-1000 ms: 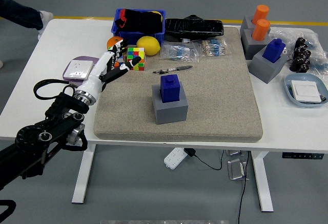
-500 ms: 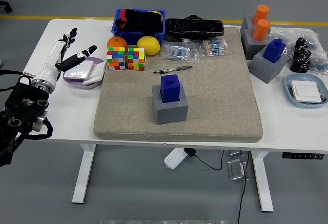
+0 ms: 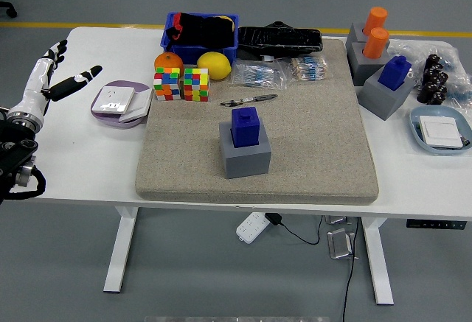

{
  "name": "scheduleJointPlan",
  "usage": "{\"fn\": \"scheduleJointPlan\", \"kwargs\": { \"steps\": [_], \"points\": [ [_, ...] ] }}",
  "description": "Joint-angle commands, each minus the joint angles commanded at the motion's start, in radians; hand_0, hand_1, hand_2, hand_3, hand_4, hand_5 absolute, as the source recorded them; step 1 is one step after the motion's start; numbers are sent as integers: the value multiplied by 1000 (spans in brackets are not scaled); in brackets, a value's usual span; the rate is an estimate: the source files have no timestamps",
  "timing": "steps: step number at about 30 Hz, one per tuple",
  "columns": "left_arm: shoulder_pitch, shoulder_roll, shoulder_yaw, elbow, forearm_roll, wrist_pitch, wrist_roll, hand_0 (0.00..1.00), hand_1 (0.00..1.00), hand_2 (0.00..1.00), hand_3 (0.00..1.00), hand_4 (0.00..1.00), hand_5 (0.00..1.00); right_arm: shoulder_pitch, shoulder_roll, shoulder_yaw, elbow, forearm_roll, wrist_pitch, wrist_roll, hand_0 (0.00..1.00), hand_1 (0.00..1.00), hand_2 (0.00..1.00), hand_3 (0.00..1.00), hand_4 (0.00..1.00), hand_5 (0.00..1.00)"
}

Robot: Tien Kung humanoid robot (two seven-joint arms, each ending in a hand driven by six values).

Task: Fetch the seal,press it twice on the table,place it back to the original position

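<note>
Head view, left edge: left hand (image 3: 46, 77) raised over the tabletop (image 3: 88, 160) corner, fingers spread, holding nothing.
Left of mat: purple tray (image 3: 118, 101) with white wall socket and switch plates.
Mat's far edge: 2 colour cubes (image 3: 182, 84) side by side, orange (image 3: 167, 60) and lemon (image 3: 214, 65) behind them, pen (image 3: 248, 100) beside.
Mat centre: blue seal (image 3: 244, 126) upright in its grey base (image 3: 245, 155), well apart from the hand.
Right: second blue seal (image 3: 394, 72), 2 orange seals (image 3: 375, 33) in grey bases.
Right arm: out of sight.

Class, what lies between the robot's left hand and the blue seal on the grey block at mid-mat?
In the head view, between the left hand and the seal lie bare table, the purple tray and open mat.
</note>
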Motion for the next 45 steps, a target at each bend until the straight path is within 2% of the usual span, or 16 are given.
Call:
{"fn": "scheduleJointPlan", "kwargs": {
  "steps": [12,19,27,35,45],
  "points": [
    [-3,22,-13,5,3,0,4,998,998,998,998,960,465,13,-3,1,3,-1,2,-2,802,711,705,666,776,562],
    [13,38,-51,9,8,0,5,998,998,998,998,952,455,26,-7,-20,-8,4,2,-5,802,711,705,666,775,561],
    [26,39,-69,6,14,1,4,998,998,998,998,931,446,28,-3,-21,-6,0,4,-7,802,711,706,666,775,560],
    [43,51,-100,-2,24,5,0,998,998,998,998,923,432,38,-5,-41,-3,10,6,-6,802,711,707,666,775,561],
    [38,53,-85,-2,23,6,1,998,998,998,998,914,421,36,-12,-59,-5,17,7,-6,802,711,707,666,775,561]
  ]
}}
